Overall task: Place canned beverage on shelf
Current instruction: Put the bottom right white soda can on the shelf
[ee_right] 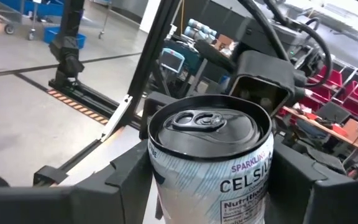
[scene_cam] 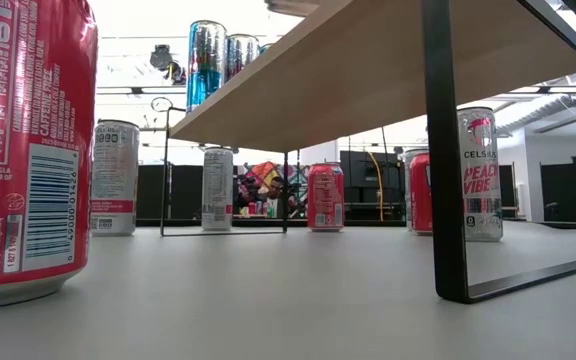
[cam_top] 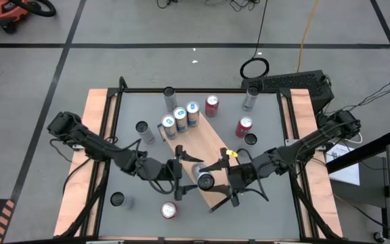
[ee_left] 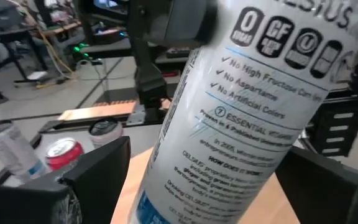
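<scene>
A white Celsius can [cam_top: 204, 177] stands over the near end of the light-brown shelf board [cam_top: 202, 146]. Three blue-and-white cans [cam_top: 180, 119] stand at the board's far end. My right gripper [cam_top: 212, 181] is shut on the white can [ee_right: 211, 155]. My left gripper [cam_top: 191, 174] is open, one finger on either side of the can's body [ee_left: 241, 124], with a clear gap at one finger [ee_left: 98, 168]. Whether the can's base rests on the board is hidden. My right gripper pinches the can's upper side wall [ee_right: 166, 180], just below the rim, between its two fingers. The fingers come in level from the table's right. The can stands with its top [ee_right: 201, 121] up.
Red cans [cam_top: 212, 105] [cam_top: 244, 127] [cam_top: 169, 210] and silver or dark cans [cam_top: 169, 95] [cam_top: 251, 98] [cam_top: 143, 132] [cam_top: 120, 200] stand on the grey table around the shelf. In the low view the shelf [scene_cam: 368, 70] stands on black legs [scene_cam: 446, 150], and a red can [scene_cam: 18, 150] is close.
</scene>
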`<state>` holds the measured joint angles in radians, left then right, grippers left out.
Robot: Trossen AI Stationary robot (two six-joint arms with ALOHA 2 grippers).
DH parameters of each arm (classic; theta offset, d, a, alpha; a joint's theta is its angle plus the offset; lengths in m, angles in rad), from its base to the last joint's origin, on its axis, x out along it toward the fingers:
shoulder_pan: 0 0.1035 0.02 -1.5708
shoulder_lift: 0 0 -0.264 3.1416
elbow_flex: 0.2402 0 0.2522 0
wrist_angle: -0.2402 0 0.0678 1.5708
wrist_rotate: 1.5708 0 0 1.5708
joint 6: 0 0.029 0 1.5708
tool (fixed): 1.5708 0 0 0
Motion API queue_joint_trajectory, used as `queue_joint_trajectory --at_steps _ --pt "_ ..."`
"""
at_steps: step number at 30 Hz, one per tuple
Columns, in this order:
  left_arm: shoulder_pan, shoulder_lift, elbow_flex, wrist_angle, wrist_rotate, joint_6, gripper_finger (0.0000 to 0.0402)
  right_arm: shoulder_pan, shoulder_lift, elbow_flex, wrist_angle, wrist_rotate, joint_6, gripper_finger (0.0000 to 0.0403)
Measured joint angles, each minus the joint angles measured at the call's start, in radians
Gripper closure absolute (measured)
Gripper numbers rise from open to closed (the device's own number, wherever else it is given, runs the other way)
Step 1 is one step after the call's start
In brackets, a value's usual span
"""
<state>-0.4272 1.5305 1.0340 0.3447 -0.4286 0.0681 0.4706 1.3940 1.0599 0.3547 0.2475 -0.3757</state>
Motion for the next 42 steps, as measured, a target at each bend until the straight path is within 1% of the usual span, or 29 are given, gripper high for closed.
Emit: queue_joint_trajectory --at_steps 2,9,12,20,23,30,33,38,42 --pt "-0.016 -0.014 0.0 -0.015 -0.032 0.015 0.0023 0.0 0.0 0.0 0.007 0.003 0.001 0.0179" --pt "-0.067 -0.045 0.0 -0.05 -0.188 0.027 0.0023 -0.002 0.0 0.0 0.022 0.079 0.003 0.0179" --pt "-0.089 -0.045 0.0 -0.056 -0.257 0.027 0.0023 -0.009 0.0 0.0 0.033 0.103 0.039 0.0179" --pt "-0.149 -0.037 0.0 -0.055 -0.476 0.008 0.0023 -0.032 0.0 0.0 0.083 0.256 0.146 0.0179" --pt "-0.153 -0.018 0.0 -0.042 -0.542 -0.01 0.0023 -0.041 0.0 0.0 0.096 0.307 0.184 0.0179" --pt "-0.138 0.071 -0.001 0.055 -0.691 -0.009 0.0023 -0.074 0.0 0.0 0.107 0.31 0.28 0.0179" --pt "-0.129 0.101 -0.001 0.093 -0.709 -0.007 0.0023 -0.085 0.0 0.0 0.111 0.31 0.302 0.0179" --pt "-0.116 0.135 -0.001 0.122 -0.708 -0.008 0.0023 -0.09 0.0 0.0 0.112 0.309 0.312 0.0179" --pt "-0.105 0.15 -0.001 0.142 -0.684 -0.009 0.0024 -0.091 0.0 0.0 0.118 0.308 0.312 0.0179"
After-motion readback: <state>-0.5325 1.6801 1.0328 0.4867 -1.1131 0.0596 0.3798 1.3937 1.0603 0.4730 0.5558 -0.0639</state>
